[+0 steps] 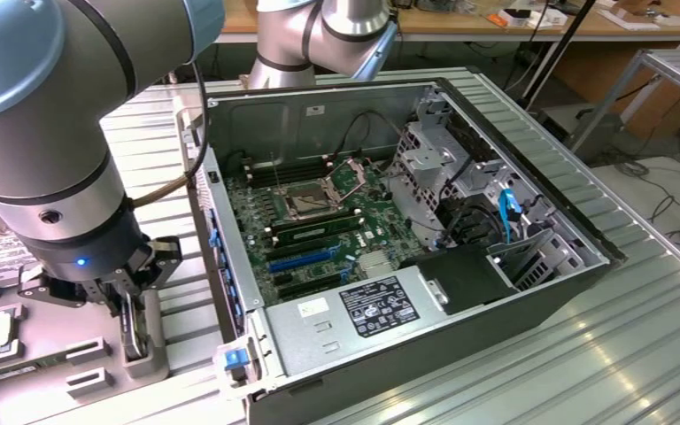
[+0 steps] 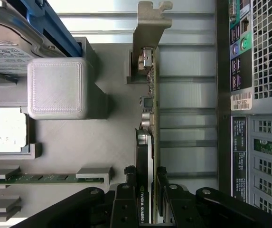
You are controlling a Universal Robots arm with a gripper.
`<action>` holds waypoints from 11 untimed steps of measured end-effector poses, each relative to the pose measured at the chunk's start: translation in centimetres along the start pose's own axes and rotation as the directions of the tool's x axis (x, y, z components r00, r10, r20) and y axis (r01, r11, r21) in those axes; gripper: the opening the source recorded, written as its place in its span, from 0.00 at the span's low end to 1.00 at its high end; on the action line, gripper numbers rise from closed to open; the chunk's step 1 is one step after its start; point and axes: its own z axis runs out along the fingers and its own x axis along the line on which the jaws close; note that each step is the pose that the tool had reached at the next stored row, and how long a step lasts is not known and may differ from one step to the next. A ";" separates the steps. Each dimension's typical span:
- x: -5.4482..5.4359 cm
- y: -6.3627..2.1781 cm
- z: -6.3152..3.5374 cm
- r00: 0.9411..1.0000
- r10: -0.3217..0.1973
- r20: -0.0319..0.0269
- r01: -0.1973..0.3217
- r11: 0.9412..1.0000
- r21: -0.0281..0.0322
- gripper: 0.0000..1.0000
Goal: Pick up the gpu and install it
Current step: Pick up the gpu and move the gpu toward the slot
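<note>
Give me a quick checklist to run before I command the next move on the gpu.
1. The gripper straddles the gpu, a finger on each face: ok.
2. Fingers clear of the silver bracket: ok.
3. The gpu free of the gray holder: not ok, it stands in its slot.
4. Computer case open, motherboard exposed: ok.
5. Blue slots bare: ok.
6. Grip firm enough to lift: cannot tell.

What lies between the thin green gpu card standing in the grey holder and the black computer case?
Nothing: in the wrist view, bare ribbed metal tabletop separates the gpu from the case.
</note>
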 end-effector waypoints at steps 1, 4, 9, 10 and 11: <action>0.0 0.01 -0.12 1.000 0.000 0.000 0.000 1.000 0.000 0.27; 0.0 0.03 -0.46 1.000 0.000 0.000 0.000 1.000 -0.002 0.27; 0.0 0.14 -2.30 1.000 0.000 0.000 0.000 1.000 -0.008 0.27; -0.1 0.16 -2.62 1.000 0.000 0.000 0.000 1.000 -0.009 0.27; -0.1 0.17 -2.88 1.000 0.000 0.000 0.000 1.000 -0.009 0.27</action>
